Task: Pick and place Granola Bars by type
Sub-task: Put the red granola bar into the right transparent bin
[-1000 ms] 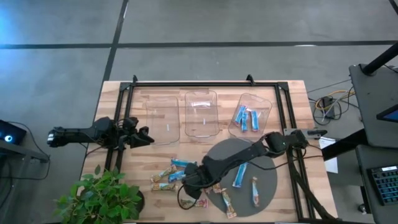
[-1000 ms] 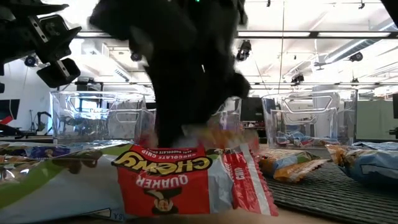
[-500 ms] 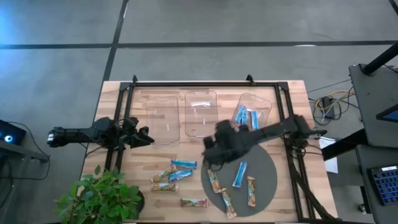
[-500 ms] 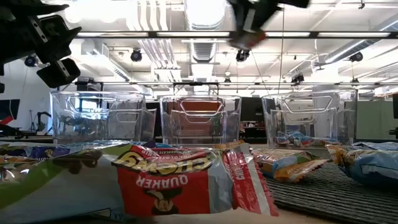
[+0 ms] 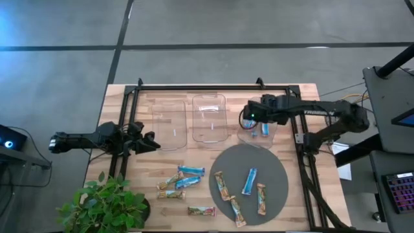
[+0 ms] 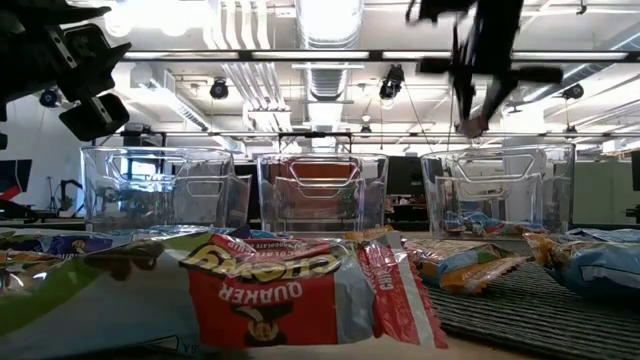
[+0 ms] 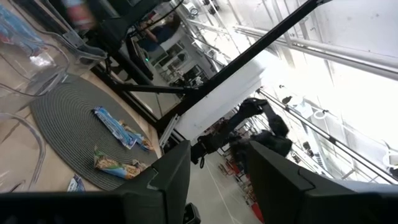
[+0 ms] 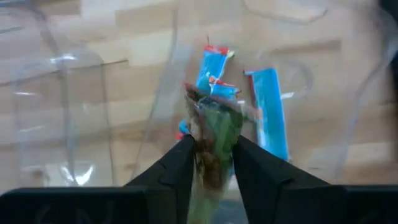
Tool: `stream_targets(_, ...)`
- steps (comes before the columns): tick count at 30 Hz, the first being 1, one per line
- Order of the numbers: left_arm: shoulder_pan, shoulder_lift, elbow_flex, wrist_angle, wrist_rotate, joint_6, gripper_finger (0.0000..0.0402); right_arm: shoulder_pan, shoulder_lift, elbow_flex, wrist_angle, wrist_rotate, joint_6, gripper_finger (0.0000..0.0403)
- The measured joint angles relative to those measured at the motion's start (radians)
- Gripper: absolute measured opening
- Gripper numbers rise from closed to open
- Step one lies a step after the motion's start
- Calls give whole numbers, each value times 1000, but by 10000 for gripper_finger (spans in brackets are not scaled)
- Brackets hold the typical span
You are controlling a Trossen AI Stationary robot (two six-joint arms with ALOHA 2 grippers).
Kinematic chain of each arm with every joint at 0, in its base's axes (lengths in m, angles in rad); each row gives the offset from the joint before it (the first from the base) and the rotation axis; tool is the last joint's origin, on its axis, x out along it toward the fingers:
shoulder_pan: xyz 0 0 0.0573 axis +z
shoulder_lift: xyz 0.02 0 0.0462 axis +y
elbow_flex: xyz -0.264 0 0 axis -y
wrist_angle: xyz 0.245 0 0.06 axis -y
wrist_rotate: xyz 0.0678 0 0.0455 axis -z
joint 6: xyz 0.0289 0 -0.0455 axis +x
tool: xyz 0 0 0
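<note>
Your right gripper (image 5: 248,116) hangs over the right-hand clear tray (image 5: 275,110), fingers clenched on a green-wrapped granola bar (image 8: 214,134). Three blue bars (image 8: 268,112) lie in that tray below it. More bars sit on the round grey mat (image 5: 279,169) and the wood beside it. Your left gripper (image 5: 150,143) waits near the left tray, fingers spread.

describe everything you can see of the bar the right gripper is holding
The held bar hangs pinched between the right gripper's two dark fingers, above the right-hand clear tray. Its crinkly wrapper looks green and brown with a red, ragged top end. It is blurred, so no print can be read. Below it, inside the tray, lie bright blue bars, which it does not touch.
</note>
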Motion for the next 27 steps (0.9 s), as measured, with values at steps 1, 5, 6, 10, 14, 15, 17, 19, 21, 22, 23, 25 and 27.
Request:
stream_targets(1, 0, 0, 0, 0, 0, 0, 142, -14, -16, -41, 36, -20, 3, 114)
stream_targets(5, 0, 0, 0, 0, 0, 0, 142, -25, -61, -134, 48, -36, 64, 167)
stream_targets(6, 0, 0, 0, -1, 0, 0, 142, -23, -67, -149, 47, -25, 83, 182)
stream_targets(10, 0, 0, 0, -1, 0, 0, 142, 40, -99, -152, 91, 28, 2, 229)
stream_targets(14, 0, 0, 0, -1, 0, 0, 142, 191, -74, -113, 315, 12, -330, 252)
stream_targets(15, 0, 0, 0, -2, 0, 0, 142, 241, -56, -97, 379, -11, -412, 253)
stream_targets(17, 0, 0, 0, -2, 0, 0, 142, 340, 8, -55, 461, -58, -510, 253)
stream_targets(19, 0, 0, 0, -3, 0, 0, 142, 434, 103, -2, 465, -75, -557, 250)
stream_targets(21, 0, 0, 0, -3, 0, 0, 142, 508, 204, 61, 458, -82, -569, 246)
stream_targets(22, 0, 0, 0, -2, 0, 0, 142, 539, 252, 97, 457, -92, -566, 244)
stream_targets(23, 0, 0, 0, -2, 0, 0, 142, 568, 299, 135, 451, -101, -560, 243)
stream_targets(25, 0, 0, 0, -2, 0, 0, 142, 621, 403, 226, 423, -119, -576, 242)
stream_targets(27, 0, 0, 0, -2, 0, 0, 142, 670, 506, 323, 378, -131, -631, 242)
